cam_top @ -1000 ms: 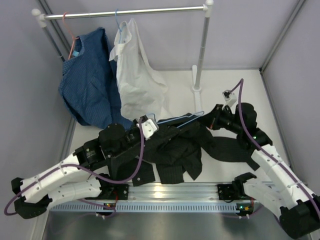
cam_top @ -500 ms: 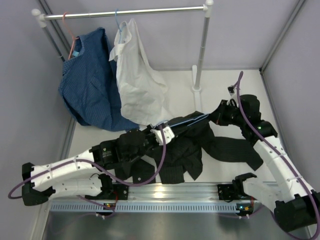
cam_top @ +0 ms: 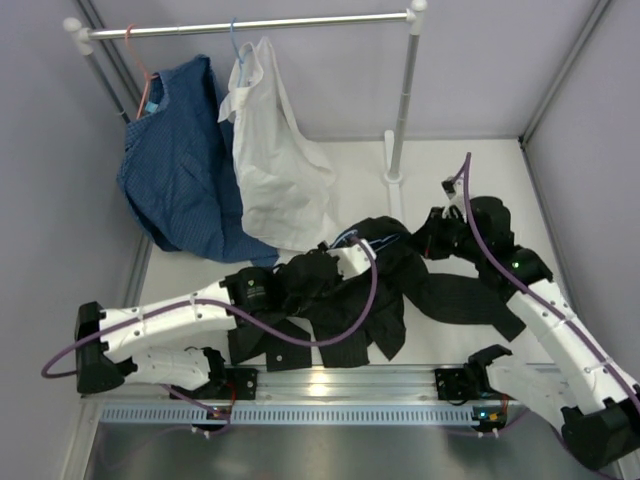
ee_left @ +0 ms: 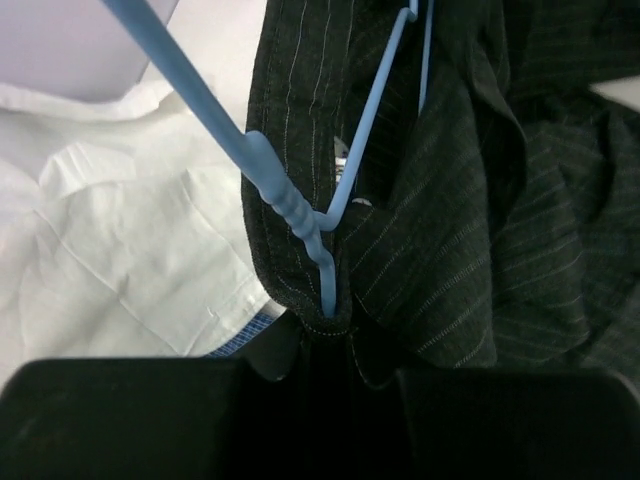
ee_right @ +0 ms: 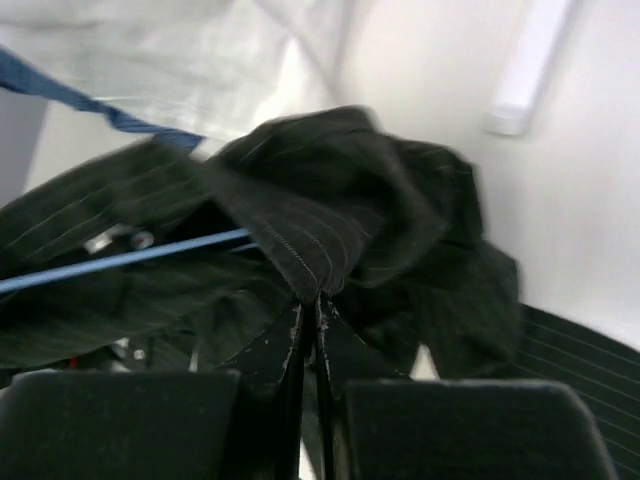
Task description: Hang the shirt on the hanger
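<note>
Black pinstriped cloth, the shirt (cam_top: pixel 385 300), lies heaped in the middle of the table (cam_top: pixel 450 180), closer to the near edge, with one sleeve stretched toward the right edge. Seen from above, the left arm (cam_top: pixel 190 315) reaches in from the near left corner and the right arm (cam_top: pixel 545 310) from the near right corner; both end at the far side of the heap. Along the far edge a rack (cam_top: pixel 250 24) carries a blue shirt (cam_top: pixel 175 170) and a white shirt (cam_top: pixel 275 160).

Left wrist view: the left claw (ee_left: pixel 325 345) is closed on one wire arm of the light-blue hanger (ee_left: pixel 287 205), just below its twisted neck, with the shirt's hem bunched at the same spot. The other wire arm runs up against the black cloth, and the hook points out over the white shirt.

Right wrist view: the right claw (ee_right: pixel 308 318) is closed tight, pinching a fold at the shirt's edge. A stretch of hanger wire lies across the cloth to the left of the pinch and passes under the fold.
</note>
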Robot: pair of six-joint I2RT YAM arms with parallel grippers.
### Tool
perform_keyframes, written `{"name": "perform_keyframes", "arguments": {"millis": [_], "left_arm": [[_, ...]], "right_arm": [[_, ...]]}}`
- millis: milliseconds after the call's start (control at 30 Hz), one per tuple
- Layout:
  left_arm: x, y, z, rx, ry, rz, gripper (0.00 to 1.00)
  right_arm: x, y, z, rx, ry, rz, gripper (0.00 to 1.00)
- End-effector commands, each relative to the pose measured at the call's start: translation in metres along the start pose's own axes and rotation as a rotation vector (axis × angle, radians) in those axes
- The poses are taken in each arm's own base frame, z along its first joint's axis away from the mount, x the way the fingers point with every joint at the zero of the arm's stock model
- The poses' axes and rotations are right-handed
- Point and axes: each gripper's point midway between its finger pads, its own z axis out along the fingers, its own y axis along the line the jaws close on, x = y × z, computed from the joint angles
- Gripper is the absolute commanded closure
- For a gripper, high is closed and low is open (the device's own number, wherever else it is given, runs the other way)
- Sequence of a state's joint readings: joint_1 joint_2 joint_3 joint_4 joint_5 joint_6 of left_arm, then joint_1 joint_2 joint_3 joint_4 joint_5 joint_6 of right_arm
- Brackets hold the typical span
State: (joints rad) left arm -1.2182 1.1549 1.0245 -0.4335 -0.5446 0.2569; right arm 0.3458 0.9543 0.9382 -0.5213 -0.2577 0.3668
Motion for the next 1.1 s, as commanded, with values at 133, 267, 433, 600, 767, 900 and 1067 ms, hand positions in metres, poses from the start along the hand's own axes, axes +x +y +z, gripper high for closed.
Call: {"name": "perform_keyframes", "arguments": {"millis": [133, 267, 433, 600, 767, 900, 1067], "left_arm": [[-0.070, 0.047, -0.012, -0.119, -0.099, -0.429, 1.00], [-0.103, 0.051, -0.012, 0.028, -0.180, -0.544, 1.00], [-0.121, 0.028, -0.019, 0.351, -0.287, -0.537, 1.00], [-0.110, 0.022, -0.035, 0.411, -0.318, -0.451, 1.00], [-0.092, 0.012, -0.062, 0.478, -0.352, -0.290, 1.00], [-0.092, -0.003, -0.088, 0.600, -0.399, -0.225, 1.00], [-0.107, -0.033, -0.109, 0.837, -0.437, -0.225, 1.00]], "right_arm": [[0.021, 0.092, -0.032, -0.366, -0.166, 0.070, 1.00], [0.039, 0.133, -0.041, -0.517, -0.151, 0.048, 1.00], [0.037, 0.136, -0.038, -0.495, -0.184, -0.008, 1.00], [0.035, 0.117, -0.055, -0.422, -0.221, -0.048, 0.62], [0.030, 0.107, -0.125, -0.455, -0.259, -0.150, 0.52], [0.025, 0.113, -0.191, -0.558, -0.294, -0.236, 0.40], [0.016, 0.155, -0.215, -0.770, -0.298, -0.420, 0.30]]}}
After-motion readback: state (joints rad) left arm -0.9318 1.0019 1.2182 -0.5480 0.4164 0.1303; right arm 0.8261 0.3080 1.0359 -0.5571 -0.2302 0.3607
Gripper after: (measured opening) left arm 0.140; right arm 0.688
